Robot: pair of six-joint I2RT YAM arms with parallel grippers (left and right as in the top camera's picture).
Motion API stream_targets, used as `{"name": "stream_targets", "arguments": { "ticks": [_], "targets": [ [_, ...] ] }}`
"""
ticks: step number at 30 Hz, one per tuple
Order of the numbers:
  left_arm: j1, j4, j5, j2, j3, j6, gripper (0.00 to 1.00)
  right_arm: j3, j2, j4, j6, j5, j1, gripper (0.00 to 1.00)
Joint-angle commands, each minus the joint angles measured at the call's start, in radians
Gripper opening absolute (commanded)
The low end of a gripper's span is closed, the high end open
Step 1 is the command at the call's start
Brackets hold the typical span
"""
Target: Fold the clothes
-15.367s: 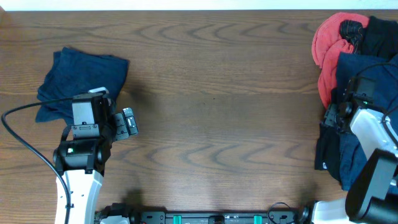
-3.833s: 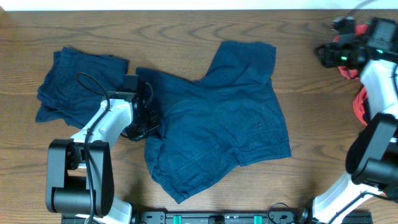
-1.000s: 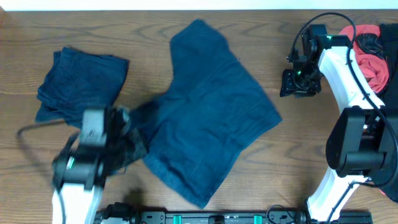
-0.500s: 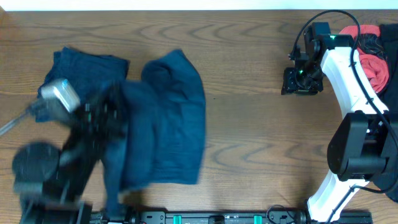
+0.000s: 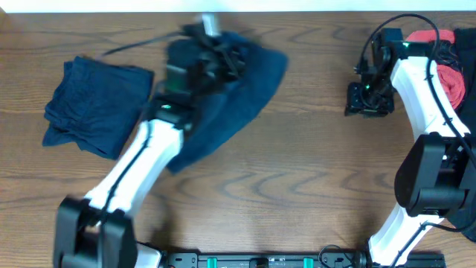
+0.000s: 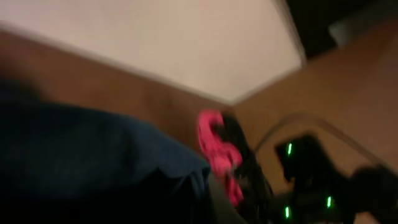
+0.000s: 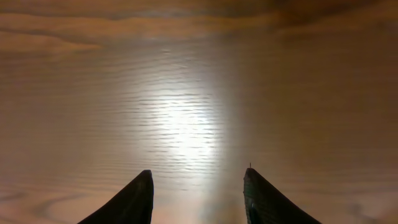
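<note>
The clothes in play are dark navy shorts (image 5: 238, 104), hanging bunched from my left gripper (image 5: 222, 46) at the far middle of the table and trailing down to the near left. That gripper is blurred and shut on the cloth. In the left wrist view the navy cloth (image 6: 81, 162) fills the lower left and hides the fingers. A second navy garment (image 5: 97, 100) lies folded at the far left. My right gripper (image 5: 370, 100) hovers at the right with its jaws open (image 7: 198, 174) over bare wood (image 7: 186, 93).
A red cloth (image 5: 446, 74) and dark garments sit piled at the table's far right corner, behind the right arm. The red cloth (image 6: 217, 155) and the right arm with green lights (image 6: 311, 168) also show in the left wrist view. The table's back edge runs close behind the left gripper.
My left arm has swung fast from the near left up to the far middle, carrying the shorts, which went from spread out to bunched. The right gripper has also moved and risen a little.
</note>
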Motion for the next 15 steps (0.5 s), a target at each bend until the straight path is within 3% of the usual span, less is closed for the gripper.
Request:
{"name": "stream_targets", "arguments": {
  "ticks": [1,7,11,12,14,15],
  "targets": [
    [-0.048,0.006,0.078,-0.022,0.005,-0.045,0.06,0.0,-0.029,-0.006,0.034,0.062,-0.04,0.46],
    [-0.18,-0.066,0.315,-0.026,0.005,-0.041,0.06,0.0,-0.029,-0.006,0.019,0.062,-0.089,0.46],
    [-0.239,-0.298,0.317,-0.026,0.005,0.111,0.06,0.0,-0.029,-0.006,0.012,0.063,-0.101,0.47],
    [-0.245,-0.35,0.295,-0.026,0.005,0.161,0.15,0.0,-0.029,-0.005,0.012,0.063,-0.104,0.47],
    [-0.248,-0.435,0.248,-0.027,0.005,0.28,0.43,0.0,-0.029,-0.004,0.011,0.063,-0.104,0.48],
    [-0.243,-0.46,0.228,-0.031,0.005,0.326,0.52,0.001,-0.029,-0.005,0.0,0.059,-0.104,0.48]
  ]
}}
